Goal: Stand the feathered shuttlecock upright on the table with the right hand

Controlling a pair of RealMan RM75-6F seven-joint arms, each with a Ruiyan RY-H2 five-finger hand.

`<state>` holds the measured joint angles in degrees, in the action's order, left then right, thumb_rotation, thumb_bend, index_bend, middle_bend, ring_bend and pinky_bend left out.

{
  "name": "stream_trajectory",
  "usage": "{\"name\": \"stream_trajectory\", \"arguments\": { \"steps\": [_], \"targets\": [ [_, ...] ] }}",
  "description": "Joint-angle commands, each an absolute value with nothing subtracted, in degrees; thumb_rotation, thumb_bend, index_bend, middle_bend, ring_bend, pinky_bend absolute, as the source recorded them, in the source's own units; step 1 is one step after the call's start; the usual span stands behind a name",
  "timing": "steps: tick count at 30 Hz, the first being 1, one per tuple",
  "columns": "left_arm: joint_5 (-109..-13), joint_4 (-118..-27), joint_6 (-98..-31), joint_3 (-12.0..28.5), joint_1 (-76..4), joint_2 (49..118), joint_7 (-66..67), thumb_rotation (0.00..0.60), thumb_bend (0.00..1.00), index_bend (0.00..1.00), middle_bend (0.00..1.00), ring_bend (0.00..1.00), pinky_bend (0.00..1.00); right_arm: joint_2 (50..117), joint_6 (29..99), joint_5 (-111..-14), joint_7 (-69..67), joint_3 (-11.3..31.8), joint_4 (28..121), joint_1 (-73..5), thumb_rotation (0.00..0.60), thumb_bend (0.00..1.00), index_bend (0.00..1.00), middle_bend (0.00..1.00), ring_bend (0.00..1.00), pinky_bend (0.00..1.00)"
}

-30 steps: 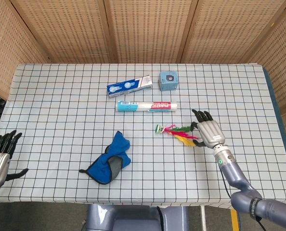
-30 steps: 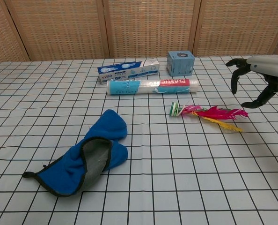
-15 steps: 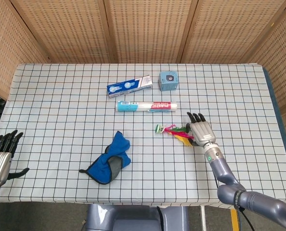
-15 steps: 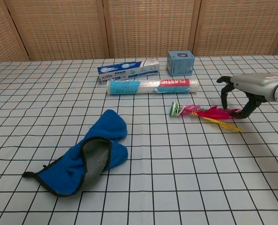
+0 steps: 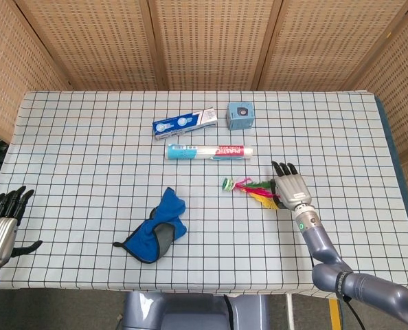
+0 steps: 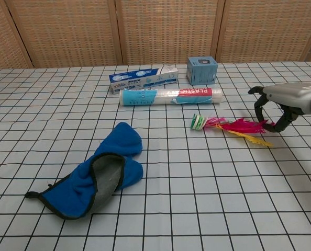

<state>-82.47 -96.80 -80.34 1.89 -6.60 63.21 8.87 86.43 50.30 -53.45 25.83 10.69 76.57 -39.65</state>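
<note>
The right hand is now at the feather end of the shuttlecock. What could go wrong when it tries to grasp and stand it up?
1. The right hand sits over the feather tips of the shuttlecock, not its base; closing there may bend feathers.
2. Held by the feathers, the shuttlecock may swing and tip when set down.
3. The plastic tube lies just behind; a sweep could knock it.
</note>
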Motion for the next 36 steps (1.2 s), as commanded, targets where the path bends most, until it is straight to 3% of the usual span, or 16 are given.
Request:
{"name": "stream_trajectory", "arguments": {
  "steps": [1, 10, 22, 36],
  "targets": [
    [-82.6, -96.9, -80.4, 1.8, -6.6, 63.1, 8.7, 0.600, 0.00, 0.00, 0.00, 0.00, 0.00, 86.2, 50.7, -53.3, 25.9, 10.6, 77.0, -39.7, 0.600, 0.66, 0.67, 0.02, 0.00, 0.00],
    [-83.1, -97.1, -80.6, 1.5, -6.5, 62.8, 8.1, 0.600, 0.00, 0.00, 0.00, 0.00, 0.00, 81.5, 56.3, -60.0, 24.3, 10.9, 83.7, -38.7, 0.600, 0.69, 0.72, 0.06, 0.00, 0.00],
    [-84.3, -97.1, -81.2, 1.1, -6.3, 62.1, 6.3, 0.600, 0.00, 0.00, 0.00, 0.00, 0.00, 73.7, 62.8, -67.8, 32.7, 10.5, 93.5, -39.1, 0.600, 0.69, 0.73, 0.07, 0.00, 0.00],
    [-84.7, -96.9, -81.5, 1.0, -6.2, 61.6, 5.3, 0.600, 0.00, 0.00, 0.00, 0.00, 0.00, 74.3, 65.1, -69.2, 39.0, 8.5, 96.6, -38.7, 0.600, 0.69, 0.74, 0.08, 0.00, 0.00]
  ]
}}
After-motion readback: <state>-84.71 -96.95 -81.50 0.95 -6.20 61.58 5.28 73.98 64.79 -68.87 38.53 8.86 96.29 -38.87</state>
